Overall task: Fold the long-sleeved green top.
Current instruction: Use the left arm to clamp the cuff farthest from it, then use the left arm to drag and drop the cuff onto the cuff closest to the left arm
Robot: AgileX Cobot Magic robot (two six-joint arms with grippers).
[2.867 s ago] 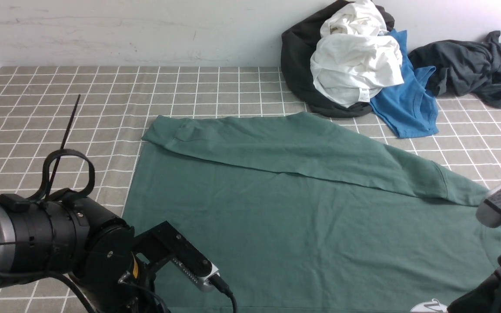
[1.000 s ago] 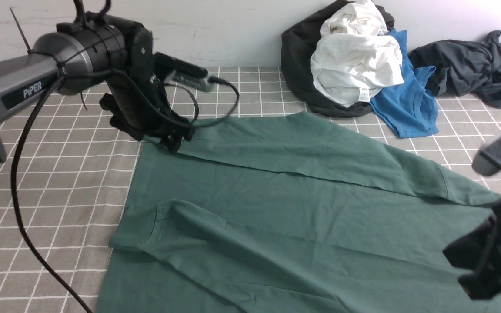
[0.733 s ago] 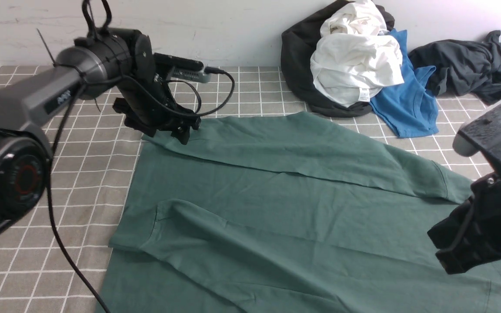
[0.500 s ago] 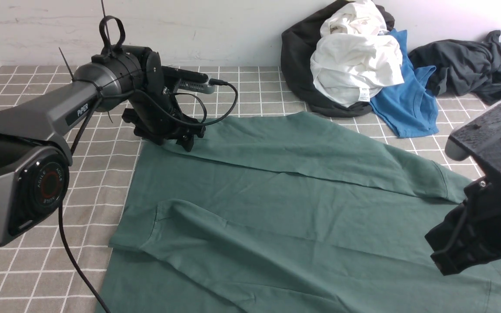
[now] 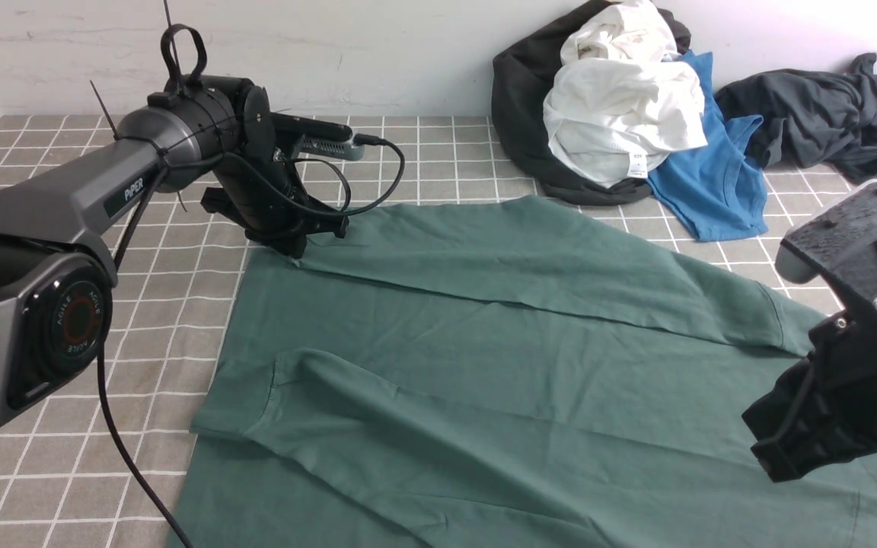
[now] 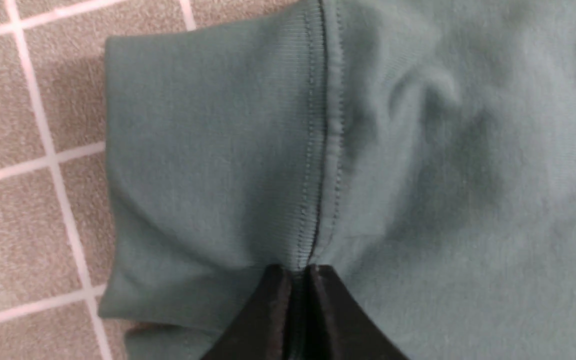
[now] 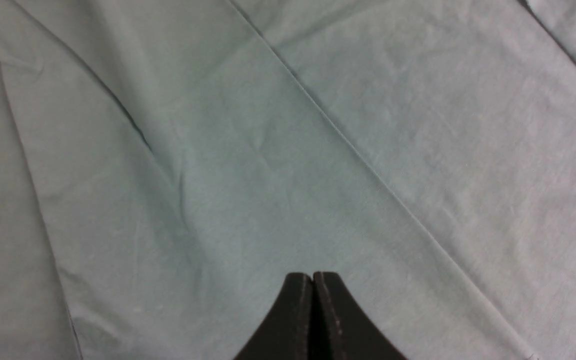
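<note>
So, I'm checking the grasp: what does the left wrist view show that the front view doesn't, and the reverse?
Only the left wrist view: the left fingers shut on the sleeve's stitched cuff seam. Only the front view: most of the green top, the right arm, the clothes pile. Both: green fabric on the checked cloth.

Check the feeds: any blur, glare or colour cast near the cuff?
Front view: sharp, evenly lit, no glare; the green long-sleeved top reads deep green. Left wrist view: cuff stitching crisp by the left pincer, softer towards the sleeve. Right wrist view: in focus, but the cloth looks washed out, grey-green, around the right pincer.
</note>
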